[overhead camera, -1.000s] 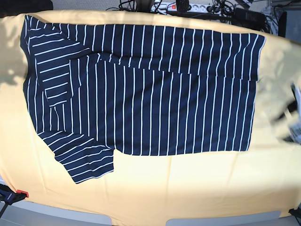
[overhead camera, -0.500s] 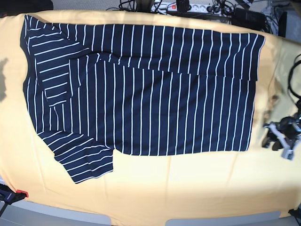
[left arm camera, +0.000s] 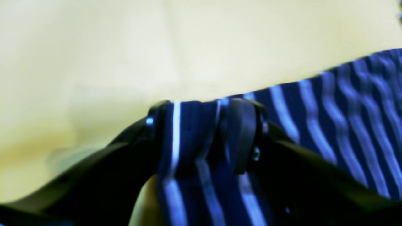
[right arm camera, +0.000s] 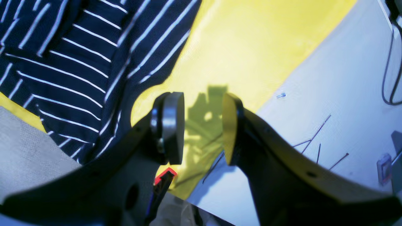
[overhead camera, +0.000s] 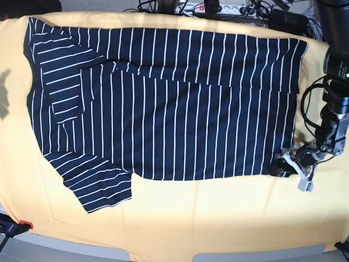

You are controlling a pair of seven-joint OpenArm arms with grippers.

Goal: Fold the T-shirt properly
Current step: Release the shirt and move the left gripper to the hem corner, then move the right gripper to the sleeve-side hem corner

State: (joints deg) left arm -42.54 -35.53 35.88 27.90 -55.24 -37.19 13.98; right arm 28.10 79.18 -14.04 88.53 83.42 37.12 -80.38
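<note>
The T-shirt (overhead camera: 163,109), dark navy with thin white stripes, lies spread flat on the yellow cloth, collar end at the left and hem at the right. One sleeve is folded onto the body at the upper left. My left gripper (overhead camera: 281,167) is at the hem's lower right corner. In the left wrist view it (left arm camera: 201,125) is open, with the T-shirt hem (left arm camera: 345,110) between its fingers. My right gripper (right arm camera: 202,125) is open and empty. It hovers over the yellow table edge beside the T-shirt's sleeve (right arm camera: 62,47). It is out of the base view.
The yellow cloth (overhead camera: 218,218) covers most of the table. Cables and a power strip (overhead camera: 218,8) lie behind the far edge. A red clamp (overhead camera: 24,224) holds the cloth at the front left corner and also shows in the right wrist view (right arm camera: 163,177). Grey floor (right arm camera: 314,94) lies beyond the edge.
The arm on the base view's right came in from the right edge and moved left and down to the hem's lower right corner. The shirt has not moved.
</note>
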